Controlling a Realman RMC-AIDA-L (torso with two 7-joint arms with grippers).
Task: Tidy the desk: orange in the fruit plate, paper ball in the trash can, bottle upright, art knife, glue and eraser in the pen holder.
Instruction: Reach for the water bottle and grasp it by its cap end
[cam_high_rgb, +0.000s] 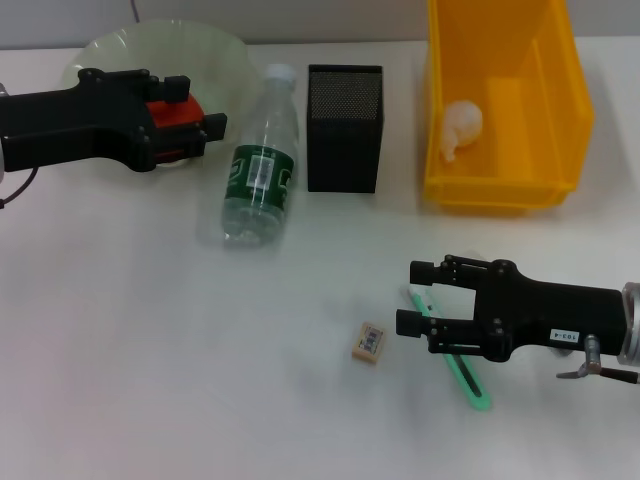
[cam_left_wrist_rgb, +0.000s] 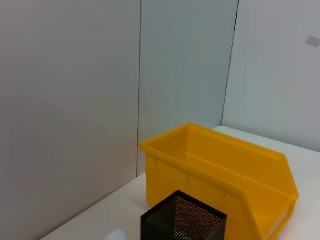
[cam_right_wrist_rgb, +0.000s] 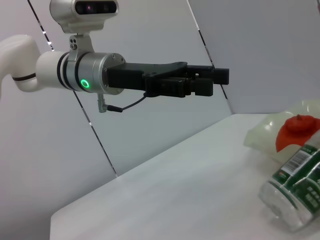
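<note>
From the head view, the right gripper (cam_high_rgb: 412, 296) is hovering low over the near right part of the table (cam_high_rgb: 150, 350), its fingers spread apart and holding nothing. The eraser (cam_high_rgb: 369, 341) is lying flat just ahead of those fingers and slightly toward the near edge — apart from them, its long axis running roughly from the near edge toward the far edge. A green stick-like tool (cam_high_rgb: 462, 372) is lying slantwise under the right gripper. This arm is clearly the nearer one to the eraser; my guess is the next reach goes there.

The left gripper (cam_high_rgb: 212, 127) is hanging over the fruit plate (cam_high_rgb: 215, 50) at the far left corner, above the orange (cam_high_rgb: 172, 117) sitting in it; it is partly open, though I cannot tell whether it is moving any further. The bottle (cam_high_rgb: 261, 170) is lying on its side, cap toward the far edge, between the plate and the pen holder (cam_high_rgb: 344, 128). The paper ball (cam_high_rgb: 462, 125) is resting inside the trash can (cam_high_rgb: 500, 190).

The left wrist view is showing only the trash can (cam_left_wrist_rgb: 220, 170) and pen holder (cam_left_wrist_rgb: 182, 220) — nothing between fingers.

The right wrist view is showing the left gripper (cam_right_wrist_rgb: 220, 75) above the table, with the orange (cam_right_wrist_rgb: 297, 131) in the plate (cam_right_wrist_rgb: 265, 135) and the bottle (cam_right_wrist_rgb: 295, 190) lying beside it.
</note>
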